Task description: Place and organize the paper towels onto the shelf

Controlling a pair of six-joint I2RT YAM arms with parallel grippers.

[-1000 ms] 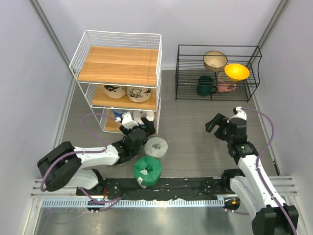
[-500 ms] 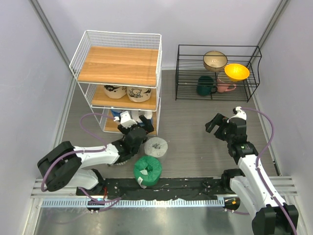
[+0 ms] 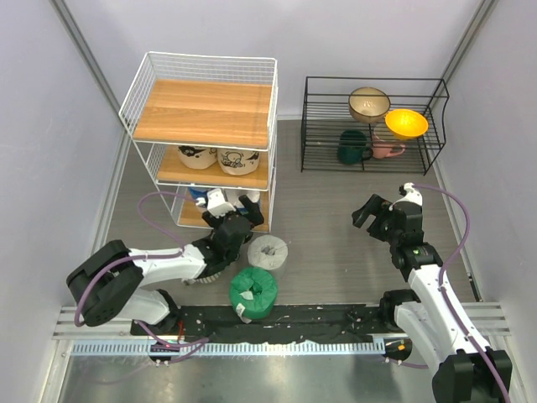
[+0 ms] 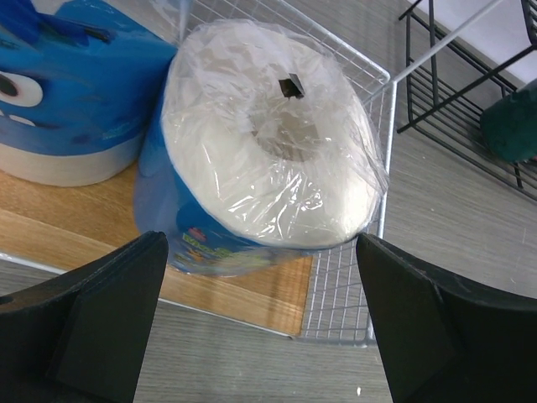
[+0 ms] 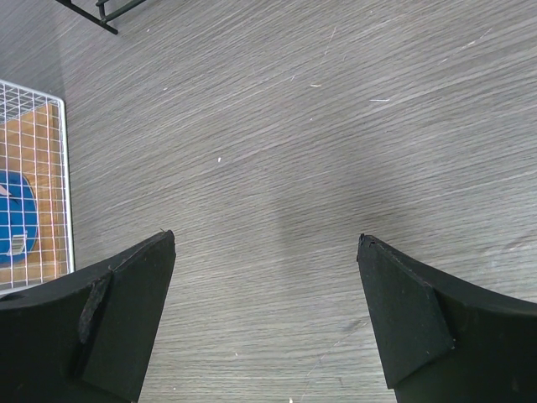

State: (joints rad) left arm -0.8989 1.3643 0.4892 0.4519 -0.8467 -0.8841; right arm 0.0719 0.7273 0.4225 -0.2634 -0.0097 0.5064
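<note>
**A:** Where is the left pincer [image 3: 237,211]?

**B:** At the front of the shelf [image 3: 201,109], low down by its bottom tier. The jaws are spread wide and hold nothing. In the wrist view a white roll [image 4: 268,143] in clear wrap stands on the wooden board just beyond the fingertips, and neither finger touches it.

**A:** Can you read anything on it?

**B:** No. The blue band round its lower part has small print and a little red mark, both too fine to make out. A tiny dark tag sits by the core hole. Just beside it is a blue roll [image 4: 67,92] with a cartoon eye, and no words are legible there either.

**A:** And the other rolls?

**B:** A tan roll [image 3: 197,156] and a second tan roll [image 3: 237,159] stand side by side on the middle tier. Both have cartoon faces, and I can't tell whether there is lettering. The grey roll [image 3: 268,251] and the green roll [image 3: 253,290] are on the bench [image 3: 336,243] in front of the shelf. They are near each other, with the green one closer to the arm bases.

**A:** What about the right pincer [image 3: 377,214]?

**B:** It is spread too and grips nothing. It hangs over bare bench, well apart from the shelf and in front of the black wire rack [image 3: 373,126].
</note>
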